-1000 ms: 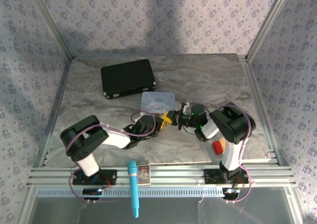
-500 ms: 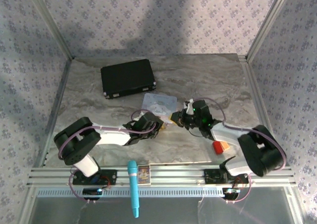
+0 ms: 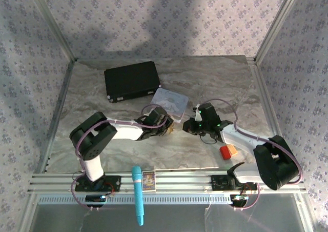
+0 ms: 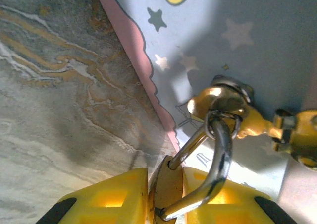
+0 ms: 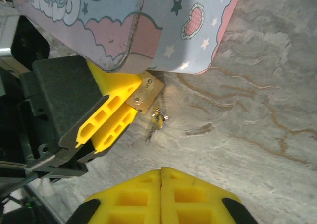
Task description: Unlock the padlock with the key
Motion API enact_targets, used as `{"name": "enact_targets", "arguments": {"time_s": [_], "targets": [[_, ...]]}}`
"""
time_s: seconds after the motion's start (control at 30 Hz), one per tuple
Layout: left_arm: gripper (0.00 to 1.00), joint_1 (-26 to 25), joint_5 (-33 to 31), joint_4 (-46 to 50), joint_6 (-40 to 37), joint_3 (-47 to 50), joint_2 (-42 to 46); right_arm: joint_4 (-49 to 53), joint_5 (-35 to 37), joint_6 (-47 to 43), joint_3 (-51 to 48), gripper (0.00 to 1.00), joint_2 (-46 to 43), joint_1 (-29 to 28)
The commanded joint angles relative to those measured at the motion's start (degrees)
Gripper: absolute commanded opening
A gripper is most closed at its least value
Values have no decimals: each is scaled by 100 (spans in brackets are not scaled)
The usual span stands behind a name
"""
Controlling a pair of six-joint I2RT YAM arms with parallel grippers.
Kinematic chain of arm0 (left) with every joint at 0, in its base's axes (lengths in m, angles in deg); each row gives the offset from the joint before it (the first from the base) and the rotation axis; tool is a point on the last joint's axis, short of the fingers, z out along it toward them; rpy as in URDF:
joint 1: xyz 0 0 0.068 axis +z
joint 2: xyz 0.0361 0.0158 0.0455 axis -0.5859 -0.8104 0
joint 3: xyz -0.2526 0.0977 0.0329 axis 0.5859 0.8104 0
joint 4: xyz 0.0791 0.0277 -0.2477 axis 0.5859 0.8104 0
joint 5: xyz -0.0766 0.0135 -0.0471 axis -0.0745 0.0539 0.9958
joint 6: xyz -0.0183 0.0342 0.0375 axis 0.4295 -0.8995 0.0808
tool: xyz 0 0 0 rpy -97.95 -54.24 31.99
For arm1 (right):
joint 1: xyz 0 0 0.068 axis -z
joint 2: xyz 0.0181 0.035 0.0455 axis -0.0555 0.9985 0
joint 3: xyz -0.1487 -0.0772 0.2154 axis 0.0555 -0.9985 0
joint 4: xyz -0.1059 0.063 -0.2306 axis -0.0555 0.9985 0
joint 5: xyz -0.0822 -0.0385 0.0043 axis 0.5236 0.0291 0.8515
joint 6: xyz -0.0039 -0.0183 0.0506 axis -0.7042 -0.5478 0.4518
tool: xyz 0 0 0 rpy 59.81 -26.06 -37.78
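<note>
Pulled back from the padlock [image 5: 145,94], which is held mid-surface by the left end effector [image 4: 166,189], the right end effector [image 5: 161,173] is clenched empty; the key [image 5: 158,118], seemingly seated in the keyhole, should next be regripped and turned.

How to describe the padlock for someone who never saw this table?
Find the pale blue star-printed tin in the middle of the marble table. At its near edge the left gripper pinches a tiny brass padlock. Its golden body and thin silvery shackle set it apart from the tin.

Brass padlock [image 5: 144,94] gripped in yellow jaws, tiny golden key [image 5: 158,117] just beside
</note>
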Motion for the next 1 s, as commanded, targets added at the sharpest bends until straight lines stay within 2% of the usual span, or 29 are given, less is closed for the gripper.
{"name": "enact_targets", "arguments": {"time_s": [0.0, 0.07, 0.13, 0.23, 0.27, 0.37, 0.43, 0.6, 0.73, 0.97], "targets": [[26, -19, 92, 436, -172, 22, 105, 268, 193, -456, 147, 24, -37, -20], [26, -17, -30, 559, -160, 193, 256, 342, 208, -835, 252, 43, -4, -88], [28, -21, -107, 660, -123, 364, 379, 347, 209, -950, 338, 50, 62, -154], [42, -26, -254, 725, -89, 632, 568, 292, 253, -1061, 496, 52, 231, -271], [52, -27, -350, 727, -92, 706, 639, 287, 237, -1098, 569, 52, 333, -306], [73, -29, -577, 802, -142, 873, 909, 272, 140, -1224, 825, 51, 698, -399], [81, -34, -702, 874, -213, 939, 1104, 258, 92, -1317, 992, 50, 937, -465], [81, -44, -1075, 1303, -242, 1170, 1860, 140, 245, -1491, 1348, 46, 1389, -623], [81, -50, -1544, 1665, -119, 1607, 2702, 107, 645, -1616, 1553, 45, 1692, -834], [81, 18, -2267, 2765, -157, 2075, 4219, 79, 1053, -1734, 1767, 43, 2141, -975]]}}
